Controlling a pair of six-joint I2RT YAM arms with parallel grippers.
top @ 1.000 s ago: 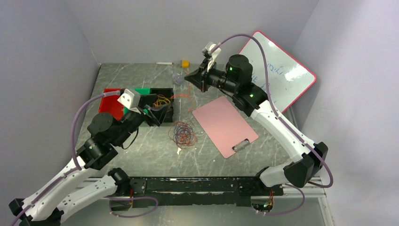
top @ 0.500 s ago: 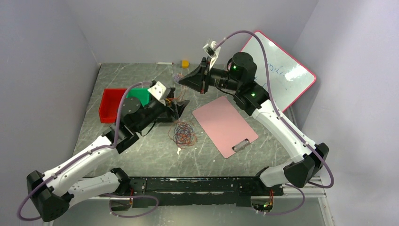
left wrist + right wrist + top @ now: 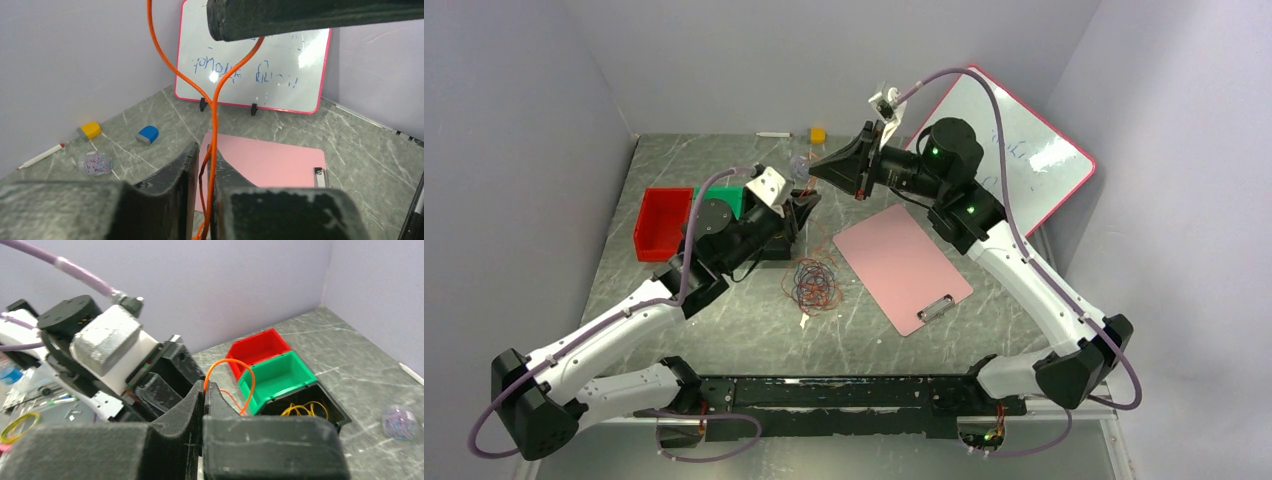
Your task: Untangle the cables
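A tangle of thin orange-red and dark cables (image 3: 814,283) lies on the table in front of the bins. One orange cable (image 3: 214,125) rises from it, runs between my left gripper's (image 3: 204,167) nearly closed jaws, then splits into a loop up to my right gripper (image 3: 816,170). In the right wrist view the right gripper (image 3: 204,390) is shut on that orange cable (image 3: 235,365), which arcs out of its tips. My left gripper (image 3: 802,207) sits just below and left of the right one. A yellow cable (image 3: 305,410) lies in the black bin.
A red bin (image 3: 662,222), a green bin (image 3: 729,200) and a black bin (image 3: 332,415) stand at the left. A pink clipboard (image 3: 902,265) lies to the right, with a whiteboard (image 3: 1014,150) leaning behind it. A yellow block (image 3: 818,134), a blue eraser (image 3: 147,134) and a bag of clips (image 3: 97,162) are at the back.
My left arm swung right from over the bins to under the right gripper, and its jaws closed around the orange cable. The right gripper rose slightly and stayed shut on the cable.
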